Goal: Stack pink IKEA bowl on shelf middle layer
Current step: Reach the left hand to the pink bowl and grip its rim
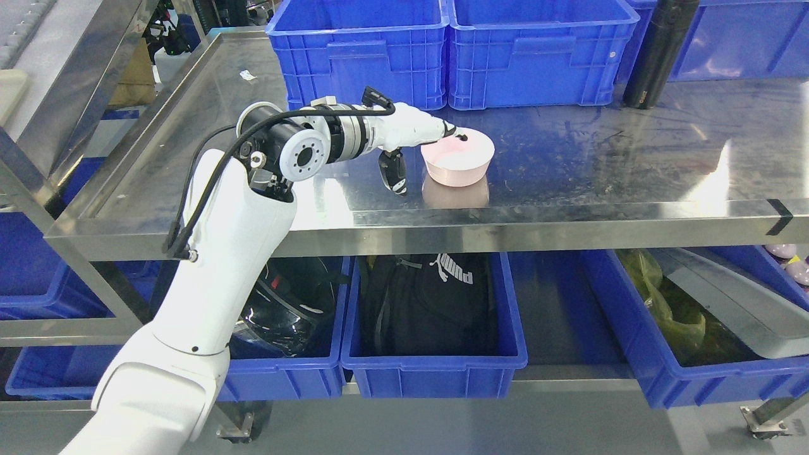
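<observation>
Now | left hand (422, 134) open at pink bowl (459, 158) | steel shelf (600, 170) (scuffed)

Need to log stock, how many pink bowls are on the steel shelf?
1 for certain: a pink bowl near the shelf's front edge, under the left hand. The pink beneath it looks like its reflection; another nested inside could be hidden.

My left arm rises from the lower left, elbow bent, forearm level to the right | left hand (422, 131) fingertips hooked over a rim, thumb hanging below | my right arm out of frame
</observation>
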`<state>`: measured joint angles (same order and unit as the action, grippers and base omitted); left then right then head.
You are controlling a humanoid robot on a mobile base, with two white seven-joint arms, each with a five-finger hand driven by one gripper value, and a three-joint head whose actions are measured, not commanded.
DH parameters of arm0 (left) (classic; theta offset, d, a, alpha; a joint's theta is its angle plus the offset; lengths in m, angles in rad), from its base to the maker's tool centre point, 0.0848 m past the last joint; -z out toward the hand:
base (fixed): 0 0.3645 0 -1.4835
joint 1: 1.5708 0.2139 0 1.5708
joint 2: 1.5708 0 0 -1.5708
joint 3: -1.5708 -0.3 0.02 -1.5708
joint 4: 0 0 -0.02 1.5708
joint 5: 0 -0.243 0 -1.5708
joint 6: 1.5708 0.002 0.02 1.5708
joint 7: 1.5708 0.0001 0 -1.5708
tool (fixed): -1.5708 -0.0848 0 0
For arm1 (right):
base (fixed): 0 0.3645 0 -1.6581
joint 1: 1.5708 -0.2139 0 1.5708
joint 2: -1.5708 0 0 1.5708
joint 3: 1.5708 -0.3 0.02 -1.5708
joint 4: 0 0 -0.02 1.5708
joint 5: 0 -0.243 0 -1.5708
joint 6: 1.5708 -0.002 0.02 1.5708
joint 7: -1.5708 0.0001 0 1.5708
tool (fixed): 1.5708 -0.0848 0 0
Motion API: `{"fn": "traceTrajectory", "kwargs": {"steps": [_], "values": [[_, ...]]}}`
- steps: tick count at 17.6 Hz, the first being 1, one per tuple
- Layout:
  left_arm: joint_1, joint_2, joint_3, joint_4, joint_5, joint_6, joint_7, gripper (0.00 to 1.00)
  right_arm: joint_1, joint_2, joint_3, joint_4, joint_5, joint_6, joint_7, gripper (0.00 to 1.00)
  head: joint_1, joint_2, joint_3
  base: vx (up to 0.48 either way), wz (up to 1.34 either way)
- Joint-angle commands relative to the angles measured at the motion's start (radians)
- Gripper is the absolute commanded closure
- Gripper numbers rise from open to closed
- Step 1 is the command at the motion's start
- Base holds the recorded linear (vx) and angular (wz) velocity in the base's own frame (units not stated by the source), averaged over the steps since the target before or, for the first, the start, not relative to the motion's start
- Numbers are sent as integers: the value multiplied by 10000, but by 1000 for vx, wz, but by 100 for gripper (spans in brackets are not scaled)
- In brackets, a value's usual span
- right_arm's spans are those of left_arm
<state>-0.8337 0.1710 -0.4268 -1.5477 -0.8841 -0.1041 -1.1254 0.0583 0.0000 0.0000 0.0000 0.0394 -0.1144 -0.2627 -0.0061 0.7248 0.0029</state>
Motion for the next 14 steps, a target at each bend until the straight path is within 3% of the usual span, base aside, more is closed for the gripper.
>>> {"fn": "traceTrajectory", "kwargs": {"steps": [1, 6, 9, 14], "values": [[-483, 453, -902, 1668, -485, -354, 10, 5, 0, -175, 46, -175, -10, -7, 4, 0, 0, 0, 0, 0, 0], [-943, -144, -917, 3662, -500, -906, 853, 6, 0, -175, 46, -175, 5, -7, 4, 0, 0, 0, 0, 0, 0], [-943, -1049, -855, 4722, -500, -1549, 1021, 7, 0, -175, 46, -175, -10, -7, 4, 0, 0, 0, 0, 0, 0], [-1188, -1296, -962, 5521, -500, -1613, 1467, 10, 0, -175, 46, -175, 5, -7, 4, 0, 0, 0, 0, 0, 0]]}}
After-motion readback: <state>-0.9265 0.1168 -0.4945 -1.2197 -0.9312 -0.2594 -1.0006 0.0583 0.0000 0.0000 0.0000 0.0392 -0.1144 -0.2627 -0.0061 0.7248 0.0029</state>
